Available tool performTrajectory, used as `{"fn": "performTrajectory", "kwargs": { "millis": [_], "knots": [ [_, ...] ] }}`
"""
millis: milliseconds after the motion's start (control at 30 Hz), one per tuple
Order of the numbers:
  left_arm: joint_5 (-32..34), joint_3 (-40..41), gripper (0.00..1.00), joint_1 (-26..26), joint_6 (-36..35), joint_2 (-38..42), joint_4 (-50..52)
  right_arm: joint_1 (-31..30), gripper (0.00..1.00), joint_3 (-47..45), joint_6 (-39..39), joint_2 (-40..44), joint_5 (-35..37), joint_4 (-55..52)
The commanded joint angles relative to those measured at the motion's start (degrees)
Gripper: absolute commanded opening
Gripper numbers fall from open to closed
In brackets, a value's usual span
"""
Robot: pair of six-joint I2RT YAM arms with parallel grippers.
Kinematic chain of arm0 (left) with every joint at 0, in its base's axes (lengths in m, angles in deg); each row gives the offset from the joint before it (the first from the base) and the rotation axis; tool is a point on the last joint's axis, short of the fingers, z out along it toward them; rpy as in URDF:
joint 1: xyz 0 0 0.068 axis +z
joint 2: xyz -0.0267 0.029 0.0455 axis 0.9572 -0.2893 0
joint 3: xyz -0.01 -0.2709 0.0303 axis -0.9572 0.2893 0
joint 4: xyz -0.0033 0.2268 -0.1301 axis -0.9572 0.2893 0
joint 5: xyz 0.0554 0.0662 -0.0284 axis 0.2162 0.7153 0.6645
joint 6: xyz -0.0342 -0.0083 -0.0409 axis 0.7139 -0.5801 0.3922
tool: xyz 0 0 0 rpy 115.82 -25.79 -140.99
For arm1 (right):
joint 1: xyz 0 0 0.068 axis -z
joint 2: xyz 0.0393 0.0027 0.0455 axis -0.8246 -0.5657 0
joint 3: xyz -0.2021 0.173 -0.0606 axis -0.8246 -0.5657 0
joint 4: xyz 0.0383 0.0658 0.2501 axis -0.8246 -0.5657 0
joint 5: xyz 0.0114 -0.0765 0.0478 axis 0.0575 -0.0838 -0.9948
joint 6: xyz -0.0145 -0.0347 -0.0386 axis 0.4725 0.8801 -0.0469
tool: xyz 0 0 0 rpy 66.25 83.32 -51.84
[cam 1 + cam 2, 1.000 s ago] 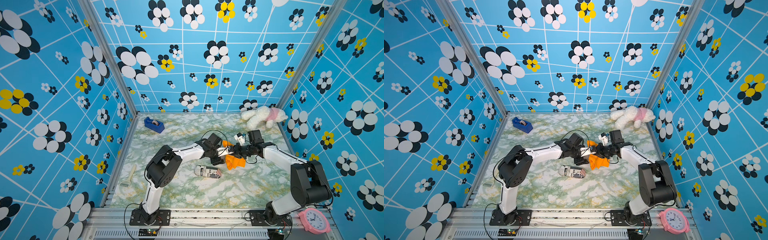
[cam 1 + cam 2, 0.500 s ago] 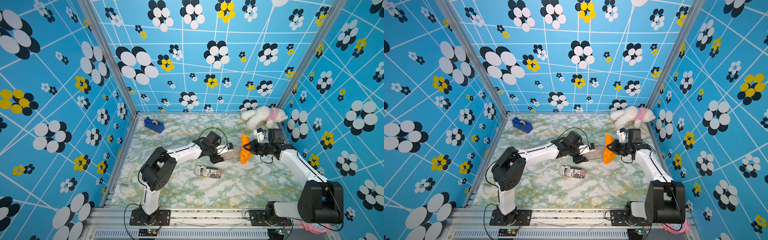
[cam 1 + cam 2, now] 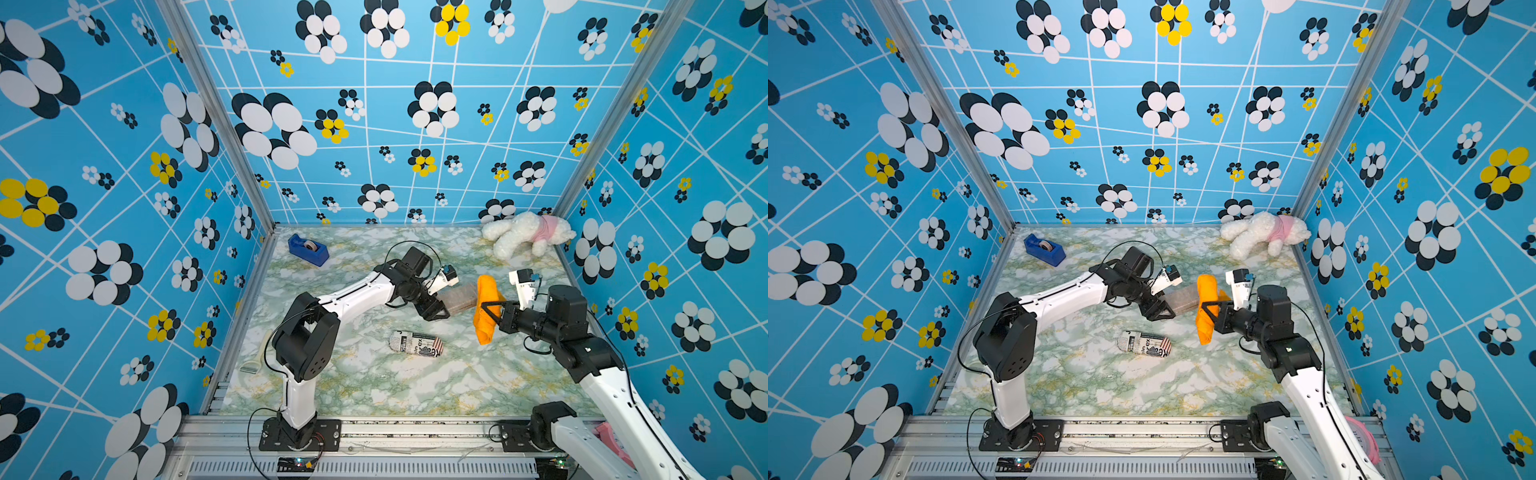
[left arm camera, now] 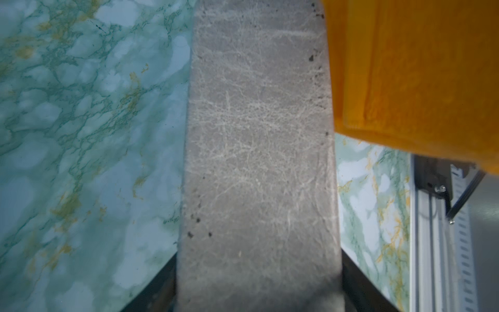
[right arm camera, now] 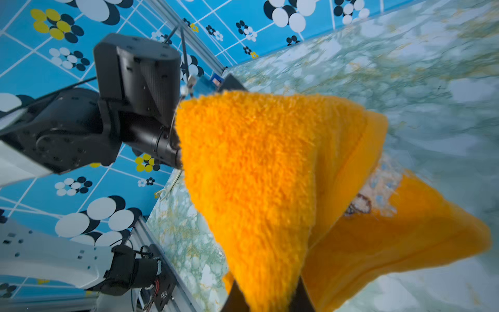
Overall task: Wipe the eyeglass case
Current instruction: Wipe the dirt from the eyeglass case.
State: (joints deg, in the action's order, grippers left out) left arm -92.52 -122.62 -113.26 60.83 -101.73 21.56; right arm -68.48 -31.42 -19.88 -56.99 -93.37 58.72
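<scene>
As left arm (image 3: 353, 297) holds out the eyeglass case (image 3: 459, 300), right arm (image 3: 590, 353) bends inward

Showing a green-marbled tabletop (image 3: 374, 386) bearing a blue tape dispenser (image 3: 308, 249) far left, a white plush toy (image 3: 525, 235) far right, a newsprint-patterned pouch (image 3: 415, 343) near the middle, a pale handled tool (image 3: 254, 360) at the left edge.

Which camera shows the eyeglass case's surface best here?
Left wrist: the eyeglass case fills the frame, grey and scuffed. In both top views the case is small, its far end behind the orange cloth. In the right wrist view the cloth hides it.
</scene>
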Motion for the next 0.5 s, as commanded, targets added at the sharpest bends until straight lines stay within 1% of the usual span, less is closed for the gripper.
{"fn": "performTrajectory", "kwargs": {
  "millis": [0, 100, 167, 233, 300, 367, 400, 467],
  "knots": [
    [-9.46, -3.02, 0.28, 0.5, 7.49, 5.52, 0.78, -4.8, 0.0, -0.43, -0.54, -0.11, 4.11, 4.73],
    [-11.99, -3.87, 0.28, 0.28, 9.12, 6.65, 2.05, -8.66, 0.0, 2.0, 1.49, -3.91, 4.97, 6.3],
    [-12.66, -4.1, 0.29, 0.03, 9.26, 6.95, 3.28, -9.54, 0.0, 3.31, 2.22, -6.9, 4.0, 7.64],
    [-13.49, -4.39, 0.28, -0.34, 8.68, 7.25, 5.11, -9.67, 0.0, 4.97, 3.65, -9.64, 4.1, 6.52],
    [-14.09, -3.57, 0.28, -0.74, 8.14, 8.23, 6.25, -9.52, 0.0, 7.3, 7.65, -10.58, 9.31, 0.87],
    [-14.11, -2.33, 0.28, -1.01, 7.63, 9.43, 6.79, -8.66, 0.0, 9.17, 11.06, -9.8, 14.94, -3.86],
    [-14.1, -1.62, 0.28, -1.05, 7.59, 10.03, 6.72, -7.58, 0.0, 9.79, 11.48, -9.44, 15.42, -4.89],
    [-13.91, -0.3, 0.29, -0.93, 7.57, 10.87, 6.69, -4.44, 0.0, 10.35, 10.18, -8.79, 12.85, -4.96]
  ]
}}
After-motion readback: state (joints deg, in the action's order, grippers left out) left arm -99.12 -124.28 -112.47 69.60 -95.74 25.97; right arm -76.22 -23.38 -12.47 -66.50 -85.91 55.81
